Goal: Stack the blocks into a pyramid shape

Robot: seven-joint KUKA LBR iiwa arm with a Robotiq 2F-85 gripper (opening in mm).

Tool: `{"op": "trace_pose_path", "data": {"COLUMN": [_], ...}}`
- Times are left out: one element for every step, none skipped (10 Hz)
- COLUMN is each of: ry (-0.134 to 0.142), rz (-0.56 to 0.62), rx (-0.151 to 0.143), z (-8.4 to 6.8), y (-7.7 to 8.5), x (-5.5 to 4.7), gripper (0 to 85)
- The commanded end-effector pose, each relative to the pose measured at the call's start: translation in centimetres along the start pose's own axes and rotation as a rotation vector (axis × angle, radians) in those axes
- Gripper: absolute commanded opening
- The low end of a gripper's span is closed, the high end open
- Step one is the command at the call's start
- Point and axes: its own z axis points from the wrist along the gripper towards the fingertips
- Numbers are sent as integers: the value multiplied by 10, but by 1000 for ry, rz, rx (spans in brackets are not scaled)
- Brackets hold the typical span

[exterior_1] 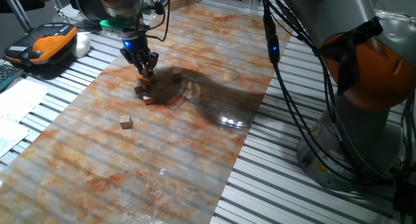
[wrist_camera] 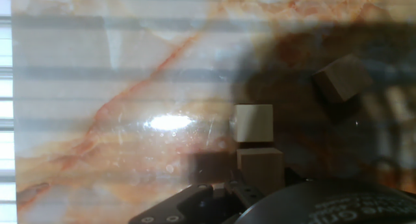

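Observation:
My gripper [exterior_1: 147,71] hangs over the far left of the marbled board, fingers drawn close together. In the hand view a light wooden block [wrist_camera: 260,167] sits right at the dark fingers [wrist_camera: 221,190] and looks pinched by them. Just below lie a block [exterior_1: 138,89] and another [exterior_1: 149,100], close together. One more block [exterior_1: 177,73] rests to the right, in shadow, and a lone block [exterior_1: 126,122] lies nearer the front. The hand view also shows a pale block [wrist_camera: 253,123] and a tilted one [wrist_camera: 341,78].
The marbled board [exterior_1: 195,159] lies on a slatted metal table [exterior_1: 279,185]. The arm's base [exterior_1: 364,120] and its cables fill the right side. An orange and black device [exterior_1: 49,43] and papers [exterior_1: 16,107] sit at the left.

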Motion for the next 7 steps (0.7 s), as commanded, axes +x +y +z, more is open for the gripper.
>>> {"op": "trace_pose_path", "data": {"ry": [0, 0, 2, 3, 5, 5, 5], "rz": [0, 2, 2, 2, 1, 1, 0], "rx": [0, 0, -1, -3, -4, -4, -4], "z": [0, 0, 1, 2, 3, 5, 5], "y": [0, 0, 0, 1, 1, 1, 1], "x": [0, 0, 0, 0, 0, -1, -1], "gripper": [0, 0, 0, 0, 0, 0, 0]}}
